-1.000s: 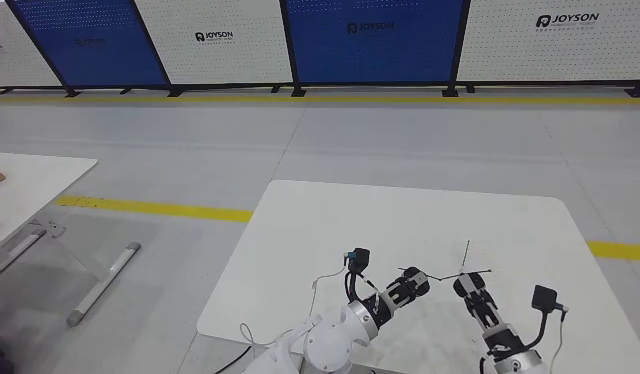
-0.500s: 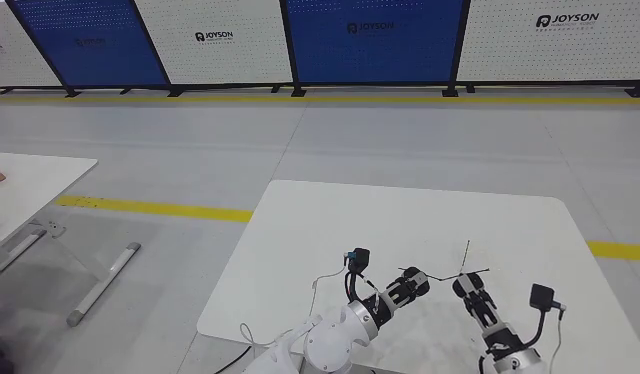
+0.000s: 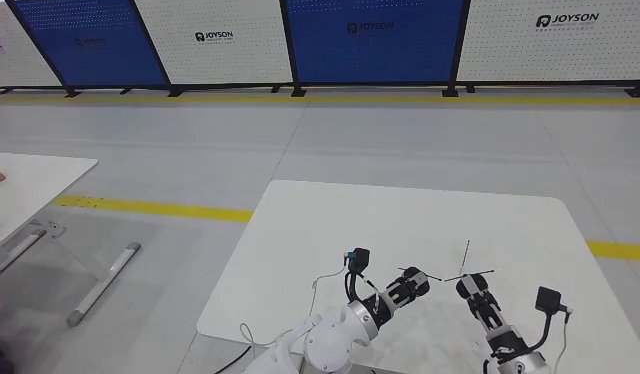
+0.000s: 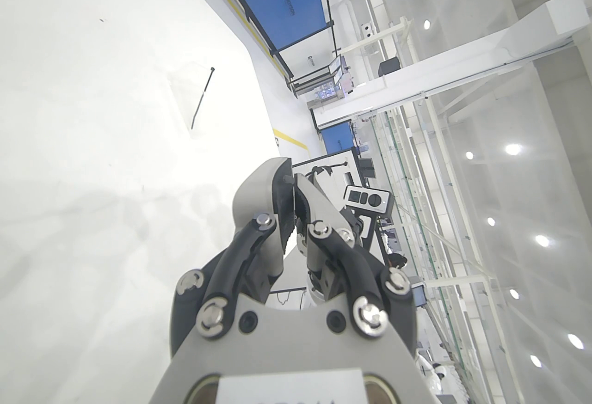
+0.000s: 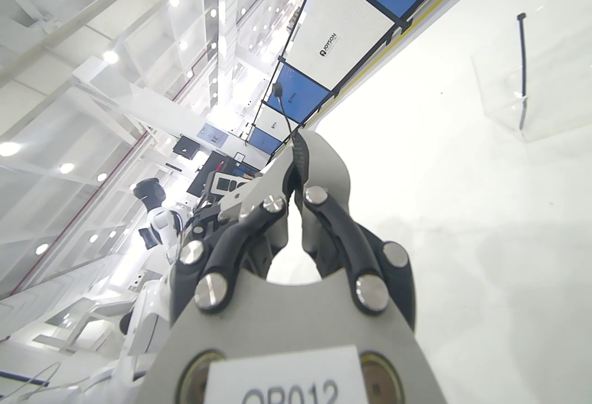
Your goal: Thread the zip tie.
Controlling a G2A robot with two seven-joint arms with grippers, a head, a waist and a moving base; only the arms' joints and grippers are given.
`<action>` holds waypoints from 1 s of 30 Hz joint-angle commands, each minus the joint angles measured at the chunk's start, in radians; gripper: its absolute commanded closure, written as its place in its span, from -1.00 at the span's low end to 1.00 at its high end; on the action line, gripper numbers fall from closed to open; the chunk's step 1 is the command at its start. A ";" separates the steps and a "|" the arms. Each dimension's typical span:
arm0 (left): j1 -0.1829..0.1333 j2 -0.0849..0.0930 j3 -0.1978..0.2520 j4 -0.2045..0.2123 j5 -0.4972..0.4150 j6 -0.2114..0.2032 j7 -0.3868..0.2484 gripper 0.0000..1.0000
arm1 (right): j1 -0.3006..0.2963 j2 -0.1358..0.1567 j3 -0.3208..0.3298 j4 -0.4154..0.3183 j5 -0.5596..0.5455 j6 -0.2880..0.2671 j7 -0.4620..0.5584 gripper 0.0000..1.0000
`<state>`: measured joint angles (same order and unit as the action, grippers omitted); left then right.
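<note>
Near the table's [image 3: 330,224] 6 o'clock edge: right gripper [image 5: 296,151] clamped tight on the zip tie [image 5: 284,110] near its middle, left gripper [image 4: 292,181] pinched closed on a thin black strap, seemingly the tail. The ends face each other, near but apart. Threading looks not yet done; spare tie [image 5: 523,54] at 12 o'clock untouched.

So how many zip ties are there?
3. One zip tie rests in the clear box on the table. The left gripper pinches a second tie, the right gripper a third tie. None looks hidden.
</note>
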<state>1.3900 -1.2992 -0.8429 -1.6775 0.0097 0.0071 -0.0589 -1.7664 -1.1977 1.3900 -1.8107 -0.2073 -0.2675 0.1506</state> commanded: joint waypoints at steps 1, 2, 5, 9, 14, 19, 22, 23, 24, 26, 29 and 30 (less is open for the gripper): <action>0.000 0.000 0.000 0.000 0.000 0.000 0.000 1.00 | 0.005 -0.001 -0.002 0.003 0.003 0.002 0.001 1.00; 0.000 0.000 0.000 0.000 0.000 0.000 0.000 1.00 | 0.007 -0.001 -0.004 0.004 0.003 0.003 0.001 1.00; 0.000 0.000 0.000 0.000 0.000 0.000 0.000 1.00 | 0.014 -0.002 -0.009 0.007 0.001 0.006 0.003 1.00; 0.000 0.000 0.000 0.000 0.000 0.000 0.000 1.00 | 0.021 -0.004 -0.015 0.013 -0.007 0.014 0.002 1.00; 0.000 0.000 0.000 0.000 0.000 0.000 0.000 1.00 | 0.021 -0.005 -0.016 0.017 -0.008 0.014 -0.002 1.00; 0.000 0.000 0.000 0.000 0.000 0.000 0.000 1.00 | 0.010 -0.004 -0.007 0.012 0.003 0.001 -0.004 1.00; 0.000 0.000 0.000 0.000 0.000 0.000 0.000 1.00 | 0.010 -0.004 -0.007 0.012 0.003 0.001 -0.004 1.00; 0.000 0.000 0.000 0.000 0.000 0.000 0.000 1.00 | 0.010 -0.004 -0.007 0.012 0.003 0.001 -0.004 1.00; 0.000 0.000 0.000 0.000 0.000 0.000 0.000 1.00 | 0.010 -0.004 -0.007 0.012 0.003 0.001 -0.004 1.00; 0.000 0.000 0.000 0.000 0.000 0.000 0.000 1.00 | 0.010 -0.004 -0.007 0.012 0.003 0.001 -0.004 1.00; 0.000 0.000 0.000 0.000 0.000 0.000 0.000 1.00 | 0.013 -0.005 -0.009 0.013 0.003 0.006 -0.006 1.00; 0.000 0.000 0.000 0.000 0.000 0.000 0.000 1.00 | 0.014 -0.006 -0.011 0.013 0.005 0.008 -0.008 1.00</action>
<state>1.3900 -1.2992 -0.8429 -1.6775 0.0097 0.0071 -0.0589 -1.7538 -1.2027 1.3808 -1.7979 -0.2038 -0.2623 0.1447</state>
